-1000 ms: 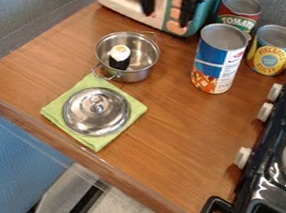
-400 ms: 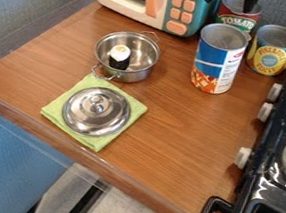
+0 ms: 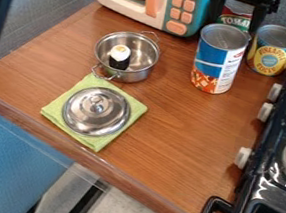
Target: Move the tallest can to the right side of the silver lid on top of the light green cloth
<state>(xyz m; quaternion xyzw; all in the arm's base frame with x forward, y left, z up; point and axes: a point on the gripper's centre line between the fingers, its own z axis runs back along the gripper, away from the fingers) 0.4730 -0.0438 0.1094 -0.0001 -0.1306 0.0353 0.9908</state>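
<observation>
**Parted Wide Near the Tall Can (image 3: 207, 77)**

Counter (image 3: 176, 128): spreads across the middle in brown wood, slants down to a rounded front edge.

Stove (image 3: 272, 138): runs down the right side, black, with white knobs facing the counter.

Microwave (image 3: 160, 15): stands at the top, cream and teal, with orange buttons and an orange handle.

Gripper (image 3: 233, 28): hangs at the top, just beyond the tall can's rim as seen here, with fingers (image 3: 258, 17) well apart and nothing clamped. Cannot tell whether touching any can.

Cloth (image 3: 96, 143): lies flat and light green near the counter's front edge.

Pot (image 3: 137, 77): sits between the microwave and the cloth, with one handle close to the cloth's upper corner.

Lid (image 3: 84, 112): rests on the cloth, silver, with the knob up.

Tall can: stands upright on the counter, blue, white and orange, well apart from the cloth, up and to the right.

Pineapple can (image 3: 271, 54): stands upright to the right of the tall can, yellow and blue.

Tomato can (image 3: 235, 21): stands behind the tall can, partly hidden.

Black-and-white thing (image 3: 119, 58): sits inside the pot.
</observation>
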